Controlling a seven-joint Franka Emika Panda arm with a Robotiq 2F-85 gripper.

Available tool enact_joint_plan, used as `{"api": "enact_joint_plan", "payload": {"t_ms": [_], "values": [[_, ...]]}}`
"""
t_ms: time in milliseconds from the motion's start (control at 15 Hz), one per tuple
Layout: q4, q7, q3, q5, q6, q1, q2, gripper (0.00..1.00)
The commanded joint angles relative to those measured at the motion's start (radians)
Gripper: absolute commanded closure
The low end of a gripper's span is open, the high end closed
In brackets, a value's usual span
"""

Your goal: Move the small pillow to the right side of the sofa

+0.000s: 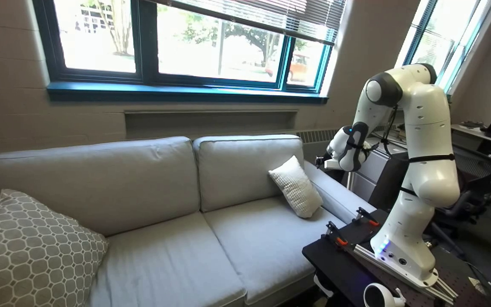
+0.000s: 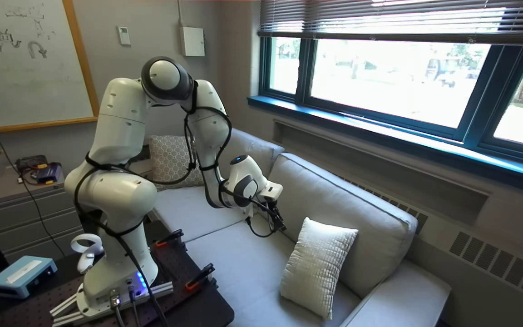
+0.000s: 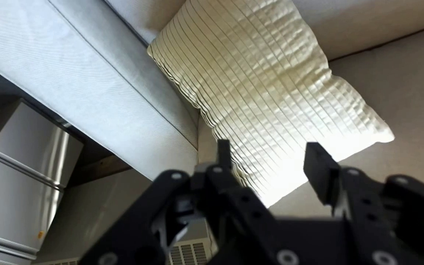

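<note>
Leaning near the armrest (image 1: pixel 340 192) of the pale-grey fabric sofa (image 1: pixel 164 260), a small white rectangular pillow (image 1: pixel 296 187) is seen. Black two-fingered gripper (image 3: pixel 268 158) is held above the sofa, fingers (image 3: pixel 318 169) spread.

In an exterior view the small pillow (image 1: pixel 296 187) is on the right end of the sofa (image 1: pixel 164 256), the larger cushion (image 1: pixel 36 251) on the left, the window (image 1: pixel 194 55) behind, and the robot arm (image 1: pixel 428 140) further right.
</note>
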Motion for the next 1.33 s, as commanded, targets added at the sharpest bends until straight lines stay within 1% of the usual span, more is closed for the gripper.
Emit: {"api": "enact_joint_plan", "payload": {"t_ms": [0,200,267,400,467,600,667,733,867,1000,1133,1200,1267], "values": [[0.013,0.012,0.010,0.025,0.001,0.041,0.038,0.19],[0.042,0.062,0.082,0.072,-0.017,0.089,0.082,0.01],[0.067,0.090,0.103,0.114,-0.014,0.115,0.120,0.00],[0.121,0.140,0.116,0.219,0.011,0.175,0.211,0.00],[0.156,0.166,0.118,0.280,0.024,0.204,0.265,0.00],[0.253,0.191,0.109,0.394,0.004,0.261,0.369,0.00],[0.288,0.106,0.145,0.527,0.014,0.254,0.419,0.00],[0.341,0.069,0.152,0.604,0.018,0.260,0.482,0.00],[0.430,-0.059,0.189,0.764,0.012,0.243,0.581,0.00],[0.516,-0.174,0.223,0.828,0.003,0.202,0.669,0.00],[0.579,-0.284,0.250,0.849,-0.006,0.152,0.725,0.00],[0.594,-0.328,0.249,0.870,-0.010,0.142,0.743,0.00],[0.533,-0.332,0.271,0.930,0.003,0.169,0.690,0.00]]}}
